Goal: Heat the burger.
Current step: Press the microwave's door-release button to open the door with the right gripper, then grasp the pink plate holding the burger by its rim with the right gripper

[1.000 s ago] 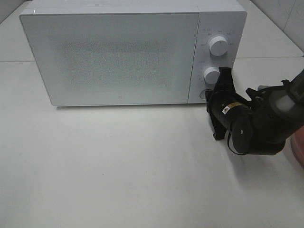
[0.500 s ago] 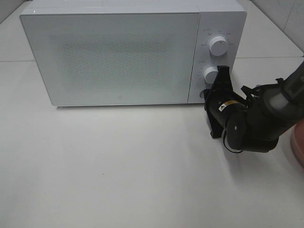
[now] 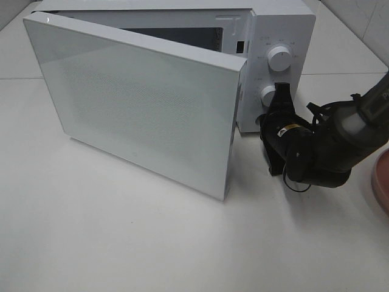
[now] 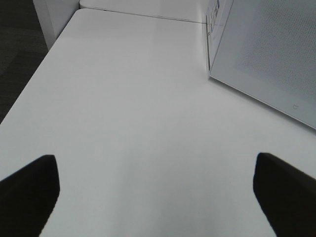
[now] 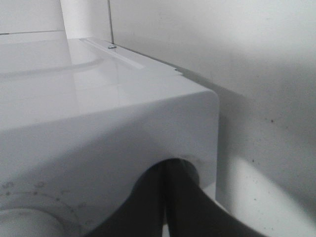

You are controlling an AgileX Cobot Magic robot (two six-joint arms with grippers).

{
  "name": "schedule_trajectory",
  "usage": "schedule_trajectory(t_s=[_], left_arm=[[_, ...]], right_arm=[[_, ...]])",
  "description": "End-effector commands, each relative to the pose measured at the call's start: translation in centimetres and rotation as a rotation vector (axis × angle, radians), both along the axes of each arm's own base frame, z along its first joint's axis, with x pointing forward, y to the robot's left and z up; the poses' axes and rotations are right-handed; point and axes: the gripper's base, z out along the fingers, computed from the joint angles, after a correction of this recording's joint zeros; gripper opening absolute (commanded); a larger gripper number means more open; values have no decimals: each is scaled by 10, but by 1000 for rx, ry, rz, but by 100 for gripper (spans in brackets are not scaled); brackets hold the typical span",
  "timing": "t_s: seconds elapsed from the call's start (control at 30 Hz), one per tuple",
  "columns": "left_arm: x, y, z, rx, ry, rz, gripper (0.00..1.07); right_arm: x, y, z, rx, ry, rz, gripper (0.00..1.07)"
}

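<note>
A mock kitchen set-up — white microwave [image 3: 152, 103] on a white tabletop [image 3: 121, 243]

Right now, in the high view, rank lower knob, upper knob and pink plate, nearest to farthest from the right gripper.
1. lower knob, just above the right gripper.
2. upper knob, higher up.
3. pink plate, far right, on the table.

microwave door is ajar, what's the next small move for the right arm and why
Probably ease the right gripper straight back off the control panel. Its jaws are shut and sit at the panel's lower corner, and the door already stands swung partway open, so the press looks done. Backing off would free that arm for its next reach.
</note>
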Motion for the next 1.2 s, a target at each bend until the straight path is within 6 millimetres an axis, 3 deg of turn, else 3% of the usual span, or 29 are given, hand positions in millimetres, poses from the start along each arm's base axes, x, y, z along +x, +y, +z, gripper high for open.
schedule_trajectory(t_s=[0.03,0.37,0.43,0.53,0.6,0.8,1.2], left_arm=[[-1,0,0,-4,-22,2,100],[-1,0,0,-4,-22,2,100],[-1,0,0,-4,-22,2,100],[-1,0,0,-3,-22,2,100],[-1,0,0,-4,-22,2,100],[-1,0,0,-4,-22,2,100],[-1,0,0,-4,-22,2,100]], right_arm=[[32,-24,41,-7,-355,-144,5],[24,-17,27,-40,-217,-53,6],[8,-12,16,-44,-96,0,6],[4,-13,15,-48,-70,14,6],[-10,-10,9,-80,22,114,6],[-35,-15,2,-104,178,174,6],[-65,-27,39,-123,127,191,7]])
